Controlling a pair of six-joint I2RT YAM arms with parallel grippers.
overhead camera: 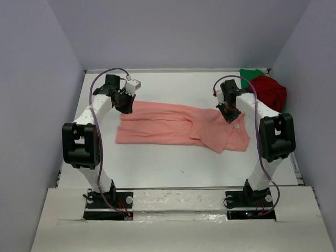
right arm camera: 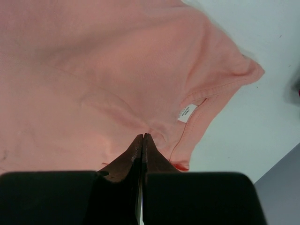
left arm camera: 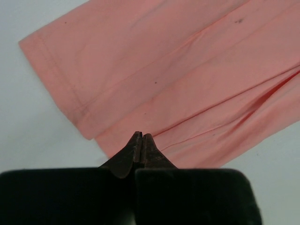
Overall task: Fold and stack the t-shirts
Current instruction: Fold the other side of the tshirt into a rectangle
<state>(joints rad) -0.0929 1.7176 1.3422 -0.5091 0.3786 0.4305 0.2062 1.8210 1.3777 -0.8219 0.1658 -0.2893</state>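
Note:
The salmon-pink t-shirt (overhead camera: 173, 123) lies spread sideways across the middle of the white table (overhead camera: 173, 163), folded lengthwise. My left gripper (overhead camera: 126, 107) is at its far left corner. In the left wrist view the gripper (left arm camera: 141, 136) has its jaws pressed together at the edge of the cloth (left arm camera: 164, 70), where creases run up to the tips. My right gripper (overhead camera: 231, 115) is at the far edge near the collar. In the right wrist view the gripper (right arm camera: 143, 136) is shut and empty above the cloth (right arm camera: 93, 70), beside the white label (right arm camera: 187, 112). The dark red t-shirt (overhead camera: 270, 90) and the green t-shirt (overhead camera: 249, 74) lie bunched at the back right corner.
Grey walls close in the table on the left, back and right. Both arm bases sit at the near edge. Bare white tabletop shows in front of the pink shirt and to its left.

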